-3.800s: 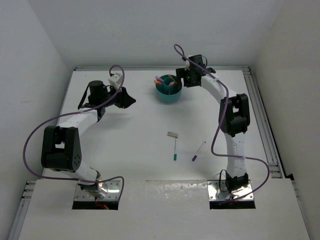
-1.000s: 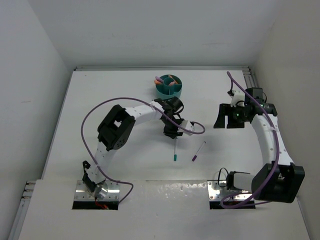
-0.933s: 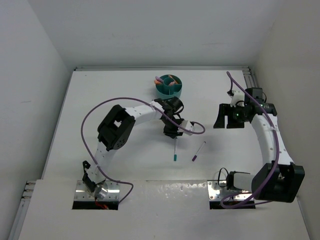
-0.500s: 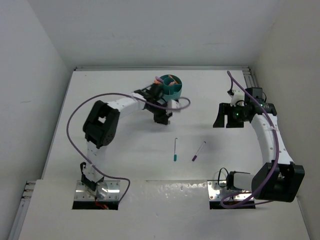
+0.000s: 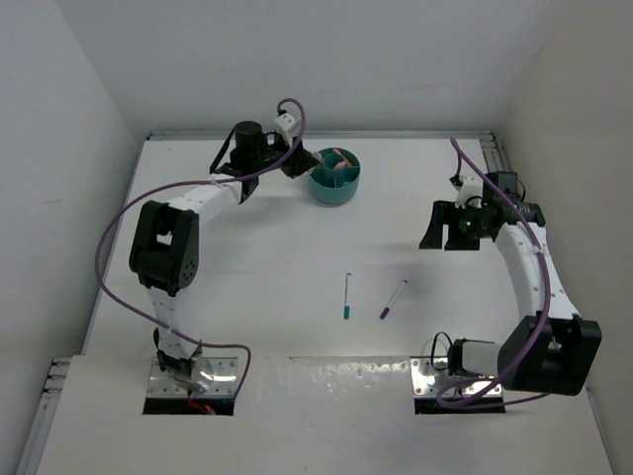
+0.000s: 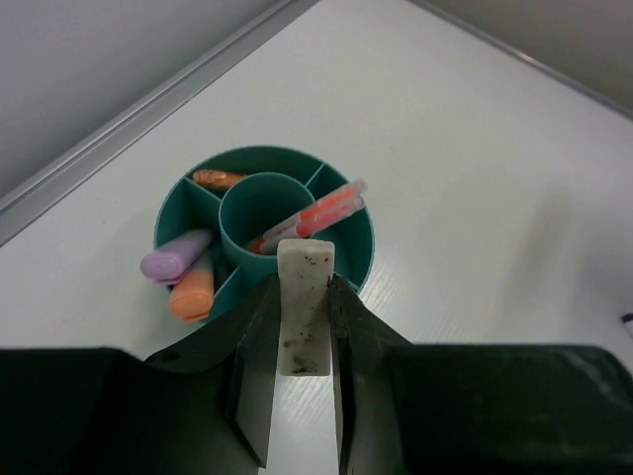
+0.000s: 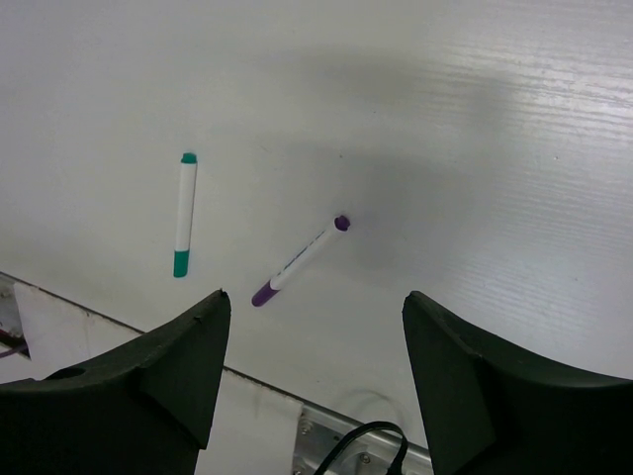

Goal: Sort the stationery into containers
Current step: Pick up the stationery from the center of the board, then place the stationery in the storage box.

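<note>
My left gripper (image 5: 298, 164) is shut on a small grey-beige block (image 6: 305, 309) and holds it just left of the round teal cup (image 5: 334, 176). In the left wrist view the cup (image 6: 358, 247) holds red-orange pens (image 6: 321, 209), a lilac cylinder (image 6: 174, 263) and orange cylinders (image 6: 193, 290) in its compartments. A white pen with teal ends (image 5: 346, 296) and a white pen with purple ends (image 5: 393, 298) lie on the table; they also show in the right wrist view, teal (image 7: 184, 214) and purple (image 7: 299, 258). My right gripper (image 5: 440, 226) is open and empty, above the table's right side.
A metal rail (image 5: 514, 213) runs along the table's right edge. The back wall stands close behind the cup. Purple cables loop over both arms.
My left gripper has carried the grey-beige block from the table's middle up and back to the left side of the cup. The right arm has barely moved.
</note>
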Action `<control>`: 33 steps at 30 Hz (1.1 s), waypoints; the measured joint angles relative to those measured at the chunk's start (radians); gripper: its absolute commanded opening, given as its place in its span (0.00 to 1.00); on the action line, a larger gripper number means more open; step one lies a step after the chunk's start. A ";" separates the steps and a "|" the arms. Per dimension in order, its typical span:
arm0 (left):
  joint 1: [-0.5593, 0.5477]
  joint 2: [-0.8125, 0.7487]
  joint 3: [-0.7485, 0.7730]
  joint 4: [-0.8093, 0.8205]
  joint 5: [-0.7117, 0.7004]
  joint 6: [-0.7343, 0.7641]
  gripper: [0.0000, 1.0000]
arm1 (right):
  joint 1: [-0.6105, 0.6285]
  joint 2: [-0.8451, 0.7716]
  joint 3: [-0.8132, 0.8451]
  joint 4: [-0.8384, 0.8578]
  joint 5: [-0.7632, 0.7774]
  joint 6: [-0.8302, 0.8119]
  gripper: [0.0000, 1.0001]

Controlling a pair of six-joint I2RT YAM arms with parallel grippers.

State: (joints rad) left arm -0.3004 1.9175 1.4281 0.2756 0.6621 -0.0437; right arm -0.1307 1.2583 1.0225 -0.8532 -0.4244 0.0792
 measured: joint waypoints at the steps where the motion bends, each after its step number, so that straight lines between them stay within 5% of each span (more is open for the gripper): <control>1: -0.002 0.016 0.000 0.034 0.000 -0.031 0.05 | 0.000 0.002 -0.001 0.003 0.000 0.001 0.69; 13: -0.006 0.120 -0.013 0.296 -0.023 -0.206 0.10 | -0.001 0.026 -0.003 0.011 0.000 0.005 0.69; 29: -0.014 0.197 -0.014 0.367 -0.023 -0.231 0.23 | -0.005 0.067 -0.003 0.015 0.000 0.011 0.70; 33: -0.019 0.212 -0.013 0.366 -0.023 -0.232 0.42 | -0.005 0.068 -0.003 0.014 0.000 0.011 0.70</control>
State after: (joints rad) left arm -0.3195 2.1300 1.4155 0.6415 0.6388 -0.2756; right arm -0.1356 1.3262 1.0195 -0.8387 -0.4240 0.0902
